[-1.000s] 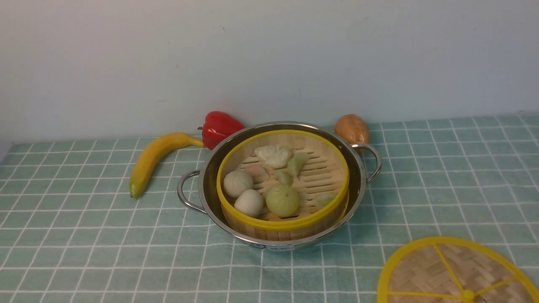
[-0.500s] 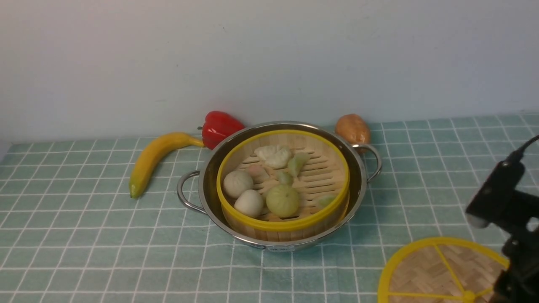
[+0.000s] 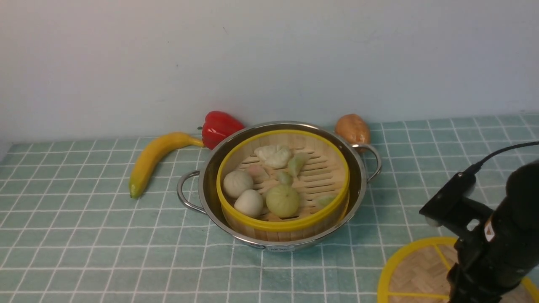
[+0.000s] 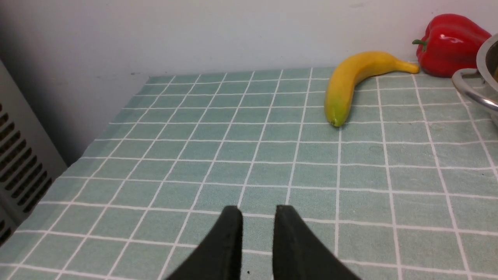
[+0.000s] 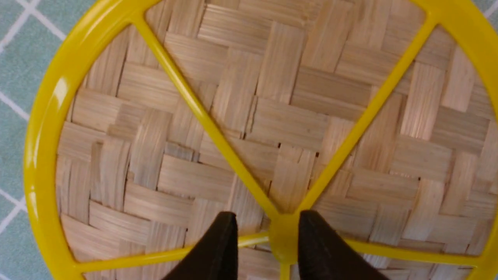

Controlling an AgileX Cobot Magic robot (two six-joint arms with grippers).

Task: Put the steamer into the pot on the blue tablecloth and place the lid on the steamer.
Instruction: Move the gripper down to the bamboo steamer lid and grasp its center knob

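Blue cloth (image 3: 126, 235) | right arm (image 3: 488, 235) now further over lid (image 3: 417, 273) | both arms' fingers (image 5: 225, 245) spread

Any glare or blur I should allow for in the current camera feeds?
Front view: shiny highlights on the pot, its label too small to read; right wrist view: glare on the rim of the lid, gripper fingers soft; left wrist view: fingers blurred, cloth crisp.

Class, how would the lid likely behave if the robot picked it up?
The lid is probably light for its size, being thin woven strips. Its yellow rim and spokes suggest it would stay fairly stiff. The smooth, shiny rim might feel slippery.
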